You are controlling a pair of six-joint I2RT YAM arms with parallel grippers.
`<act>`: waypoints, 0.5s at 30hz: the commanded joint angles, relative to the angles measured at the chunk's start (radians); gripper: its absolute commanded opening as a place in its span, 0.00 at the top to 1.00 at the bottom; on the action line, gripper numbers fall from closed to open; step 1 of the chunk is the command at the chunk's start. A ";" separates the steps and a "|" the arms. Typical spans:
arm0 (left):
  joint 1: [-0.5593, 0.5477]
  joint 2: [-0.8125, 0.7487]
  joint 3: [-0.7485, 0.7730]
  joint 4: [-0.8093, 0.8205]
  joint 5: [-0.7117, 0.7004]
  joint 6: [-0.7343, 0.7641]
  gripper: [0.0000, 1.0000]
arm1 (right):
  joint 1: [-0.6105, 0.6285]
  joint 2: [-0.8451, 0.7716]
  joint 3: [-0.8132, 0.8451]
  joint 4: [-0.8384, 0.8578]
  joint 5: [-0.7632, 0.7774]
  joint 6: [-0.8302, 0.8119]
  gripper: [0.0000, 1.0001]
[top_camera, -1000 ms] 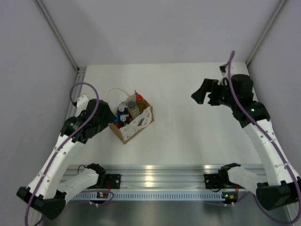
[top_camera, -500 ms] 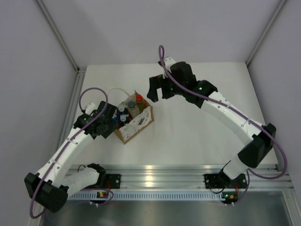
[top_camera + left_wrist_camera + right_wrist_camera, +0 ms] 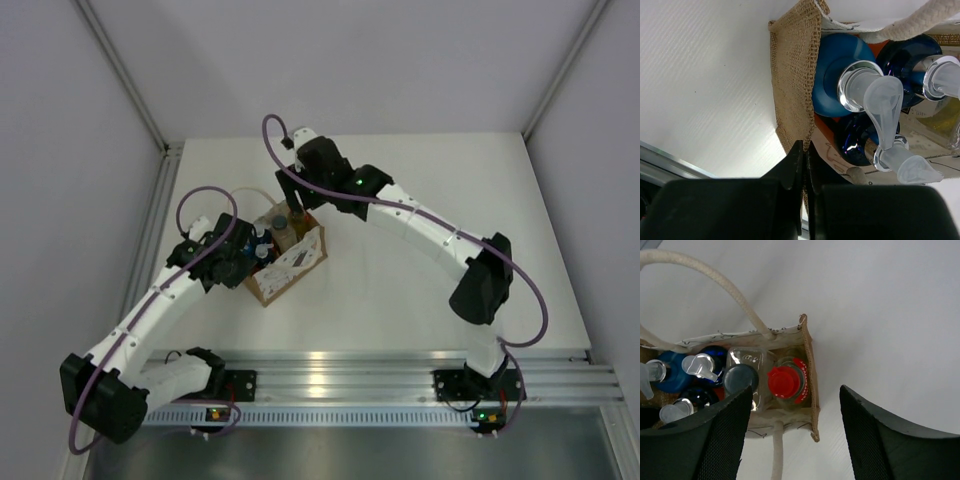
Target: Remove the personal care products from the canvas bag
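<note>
First removal in hand: tan boxy canvas bag (image 3: 292,262), near left edge of tabletop (image 3: 400,300), pinned by left pincer (image 3: 804,147) clamped shut on its woven wall. Right pincer (image 3: 795,390) wide open, empty, above red-capped yellow bottle (image 3: 785,381). Next: descending straight, closing round cap.

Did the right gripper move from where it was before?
Yes. The right gripper swung left across the table, from near the far right corner to right above the bag.

The left arm (image 3: 150,310) reaches forward, the left gripper (image 3: 802,150) pinched tight on the canvas bag (image 3: 795,75) wall, while the right arm (image 3: 420,225) stretches across, the right gripper (image 3: 795,390) pointing down, fingers apart.
</note>
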 commanded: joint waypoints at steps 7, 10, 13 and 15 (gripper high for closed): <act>0.004 -0.027 -0.009 -0.002 0.013 0.011 1.00 | 0.053 0.062 0.040 -0.038 0.110 -0.007 0.43; 0.003 -0.016 -0.007 0.000 0.016 0.016 1.00 | 0.055 0.080 0.046 -0.038 0.111 -0.010 0.49; 0.004 -0.010 -0.009 0.000 0.021 0.019 1.00 | 0.055 0.097 0.057 -0.038 0.110 -0.013 0.52; 0.004 -0.011 -0.012 -0.002 0.019 0.020 1.00 | 0.055 0.105 0.055 -0.035 0.106 -0.008 0.52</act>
